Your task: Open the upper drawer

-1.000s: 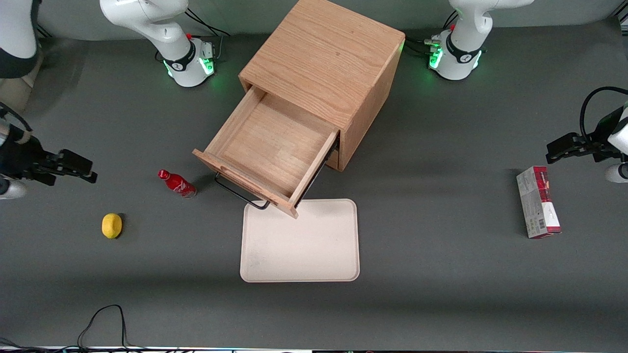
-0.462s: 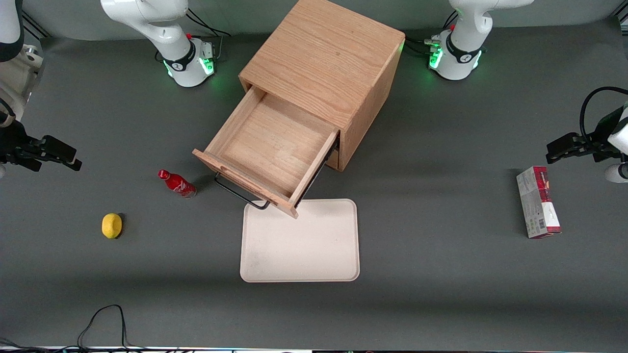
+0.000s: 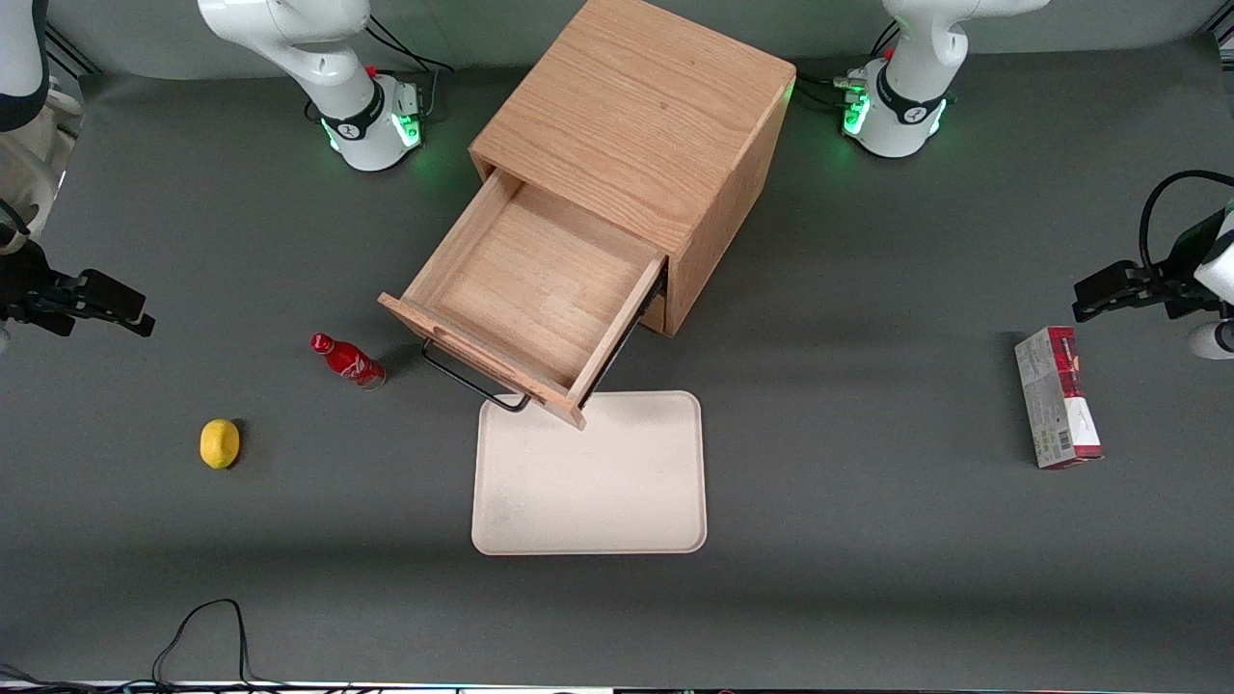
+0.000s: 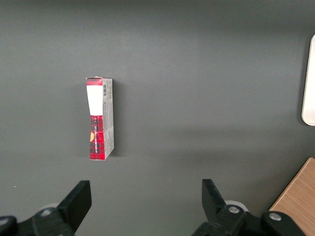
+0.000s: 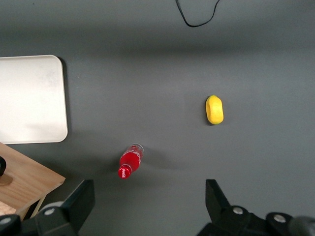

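Observation:
The upper drawer (image 3: 540, 289) of the light oak cabinet (image 3: 636, 106) stands pulled far out, its inside bare. Its thin black bar handle (image 3: 472, 381) faces the front camera and overhangs the tray's corner. The lowermost drawer is hidden beneath it. My gripper (image 3: 123, 306) hangs over the table toward the working arm's end, well away from the drawer, open and holding nothing. In the right wrist view the gripper (image 5: 149, 201) shows wide apart above bare table, with a corner of the drawer front (image 5: 24, 182) at the edge.
A red bottle (image 3: 347, 360) lies beside the drawer front; it also shows in the right wrist view (image 5: 130, 161). A lemon (image 3: 220, 443) lies nearer the camera. A cream tray (image 3: 590, 472) lies in front of the drawer. A red-grey box (image 3: 1056, 397) lies toward the parked arm's end.
My gripper has drawn back from the drawer toward the working arm's end of the table and slightly away from the camera. The drawer has stayed open and still.

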Available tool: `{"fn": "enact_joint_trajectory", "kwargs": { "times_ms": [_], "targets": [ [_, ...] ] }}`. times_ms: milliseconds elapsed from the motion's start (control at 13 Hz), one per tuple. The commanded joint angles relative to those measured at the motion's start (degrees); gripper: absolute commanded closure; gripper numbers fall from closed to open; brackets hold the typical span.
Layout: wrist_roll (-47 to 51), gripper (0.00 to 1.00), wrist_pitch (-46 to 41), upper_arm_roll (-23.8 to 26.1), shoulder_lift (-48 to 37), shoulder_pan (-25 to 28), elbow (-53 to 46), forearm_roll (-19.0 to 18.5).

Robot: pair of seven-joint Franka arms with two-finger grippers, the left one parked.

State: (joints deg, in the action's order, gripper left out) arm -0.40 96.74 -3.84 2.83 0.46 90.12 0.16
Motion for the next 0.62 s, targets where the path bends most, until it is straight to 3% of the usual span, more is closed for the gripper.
{"fn": "enact_joint_trajectory", "kwargs": {
  "times_ms": [0,538],
  "targets": [
    [1.4,0.00,0.0,-0.4,0.7,0.7,-1.3,-1.3],
    [1.5,0.00,-0.1,-0.7,0.9,0.4,-1.2,-1.3]
  ]
}}
